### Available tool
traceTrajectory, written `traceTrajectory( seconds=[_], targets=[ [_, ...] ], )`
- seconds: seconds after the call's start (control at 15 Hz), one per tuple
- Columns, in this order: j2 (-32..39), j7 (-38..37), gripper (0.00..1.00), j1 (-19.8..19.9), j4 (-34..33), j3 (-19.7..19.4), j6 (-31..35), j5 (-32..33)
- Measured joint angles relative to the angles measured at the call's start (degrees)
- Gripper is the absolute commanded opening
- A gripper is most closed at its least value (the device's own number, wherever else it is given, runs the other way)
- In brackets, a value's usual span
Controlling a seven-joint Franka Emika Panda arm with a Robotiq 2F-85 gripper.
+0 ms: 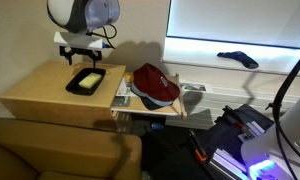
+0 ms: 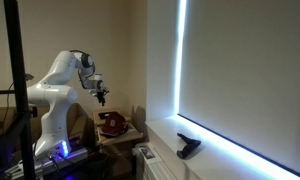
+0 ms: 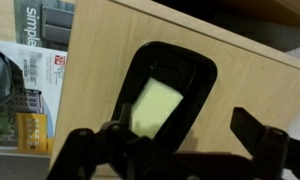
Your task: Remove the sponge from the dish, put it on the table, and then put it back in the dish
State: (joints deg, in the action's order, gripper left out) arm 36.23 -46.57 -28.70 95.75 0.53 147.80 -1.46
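The pale yellow sponge (image 1: 88,80) lies inside the black dish (image 1: 74,86) on the tan table (image 1: 35,98). In the wrist view the sponge (image 3: 155,106) sits in the dish (image 3: 195,75), with bare table (image 3: 245,85) around it. My gripper (image 1: 78,52) hovers above the far end of the dish, apart from it. In the wrist view its fingers (image 3: 175,150) are spread wide and empty, with the sponge showing just beyond them. The gripper (image 2: 103,98) also shows in an exterior view, pointing down.
A dark red cap (image 1: 155,84) lies on papers to the right of the table, and also shows in an exterior view (image 2: 114,122). Magazines (image 3: 30,90) lie beside the table edge. A brown couch (image 1: 50,150) stands in front of the table. A window sill (image 1: 240,60) is behind.
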Motion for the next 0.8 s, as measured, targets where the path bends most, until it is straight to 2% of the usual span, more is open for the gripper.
traceTrajectory(
  seconds=[0.2, 0.33, 0.53, 0.8],
  targets=[
    [2.8, -3.8, 1.0, -0.6, -3.8, -0.2, -1.8, 0.0],
    [3.1, -4.1, 1.0, -0.5, -4.0, -0.2, -1.9, 0.0],
    [5.3, -8.2, 1.0, 0.3, -4.8, -0.4, -1.5, -0.6],
    [11.2, -14.3, 1.0, 1.3, -9.1, -0.9, 3.4, -0.7]
  ],
)
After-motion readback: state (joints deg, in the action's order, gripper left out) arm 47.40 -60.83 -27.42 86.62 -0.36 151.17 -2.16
